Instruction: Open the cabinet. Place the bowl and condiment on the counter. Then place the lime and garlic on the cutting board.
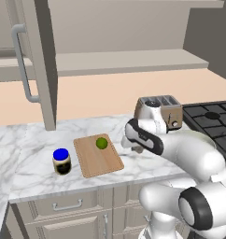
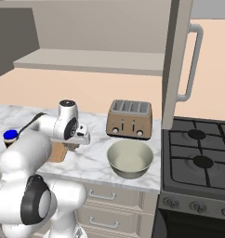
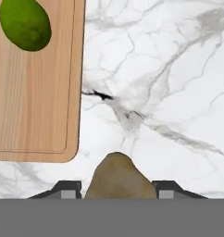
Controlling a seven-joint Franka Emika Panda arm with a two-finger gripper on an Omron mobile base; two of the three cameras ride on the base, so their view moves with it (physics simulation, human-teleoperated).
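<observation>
garlic (image 3: 117, 178) clamped between narrow-set jaws, above counter (image 3: 169, 92), just beside cutting board (image 3: 35, 102) bearing lime (image 3: 25, 24)

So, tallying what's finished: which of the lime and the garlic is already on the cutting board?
The lime, the bright green ball lying on the cutting board. The garlic, the brown lump, sits between the gripper fingertips over the counter.

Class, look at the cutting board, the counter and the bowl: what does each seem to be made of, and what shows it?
Cutting board: light wood, matt, with visible straight grain. Counter: white marble or marble-look stone, smooth, with grey veins. Bowl: probably glazed ceramic, pale grey-green, smooth and faintly shiny; plastic cannot be ruled out.
</observation>
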